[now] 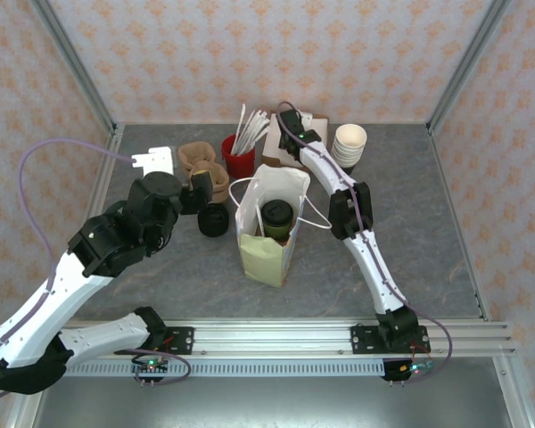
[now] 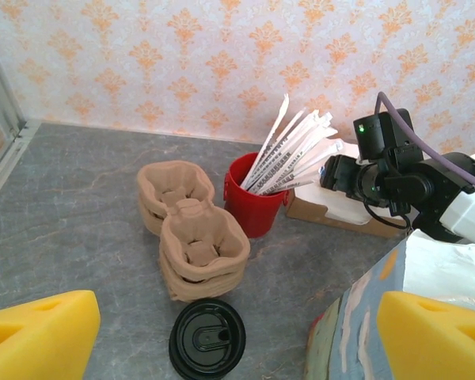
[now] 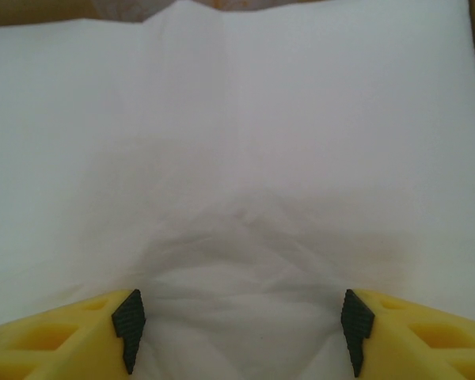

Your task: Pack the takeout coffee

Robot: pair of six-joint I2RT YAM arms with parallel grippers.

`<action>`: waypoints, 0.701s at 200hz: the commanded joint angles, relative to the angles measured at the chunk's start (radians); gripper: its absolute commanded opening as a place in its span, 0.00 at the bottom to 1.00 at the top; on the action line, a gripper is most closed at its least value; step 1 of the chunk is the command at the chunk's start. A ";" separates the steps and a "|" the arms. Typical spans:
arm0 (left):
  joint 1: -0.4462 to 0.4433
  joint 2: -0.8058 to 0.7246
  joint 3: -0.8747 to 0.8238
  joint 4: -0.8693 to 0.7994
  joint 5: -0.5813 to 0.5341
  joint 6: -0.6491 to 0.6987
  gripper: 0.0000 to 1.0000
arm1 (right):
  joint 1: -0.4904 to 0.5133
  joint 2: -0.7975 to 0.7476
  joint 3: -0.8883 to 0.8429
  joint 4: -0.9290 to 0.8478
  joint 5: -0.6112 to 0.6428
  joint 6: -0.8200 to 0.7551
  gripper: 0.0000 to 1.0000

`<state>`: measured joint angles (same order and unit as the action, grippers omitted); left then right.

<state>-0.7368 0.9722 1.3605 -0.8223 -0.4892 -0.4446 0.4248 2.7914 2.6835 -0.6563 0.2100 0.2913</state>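
Takeout coffee (image 1: 277, 217) stands upright inside the open paper bag (image 1: 266, 259) at mid-table, its black lid showing.
The left gripper (image 2: 237, 336) hangs left of the bag above the stack of black lids (image 2: 207, 339), fingers wide apart and empty. The right gripper (image 3: 241, 332) is at the far side over the white napkins (image 3: 237, 158), fingers apart with the rumpled paper between them, nothing clamped.

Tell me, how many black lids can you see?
2. One is on the takeout coffee inside the paper bag. The other black lid lies on the table left of the bag, beside the brown cup carriers; more may be stacked beneath it.
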 commanded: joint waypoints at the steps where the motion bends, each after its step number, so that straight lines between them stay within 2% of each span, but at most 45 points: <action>1: 0.005 -0.014 0.025 -0.044 -0.050 0.007 0.91 | 0.001 0.005 0.032 -0.023 -0.021 0.030 0.68; 33: 0.005 -0.044 0.011 -0.068 -0.045 -0.019 0.91 | 0.007 0.002 0.030 -0.043 -0.027 0.030 0.67; 140: 0.005 -0.159 0.017 -0.129 -0.069 -0.033 0.92 | -0.003 -0.010 0.001 -0.034 -0.058 0.061 0.51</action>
<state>-0.7368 0.8341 1.3655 -0.9154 -0.5163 -0.4500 0.4221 2.7914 2.6854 -0.6651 0.1810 0.3405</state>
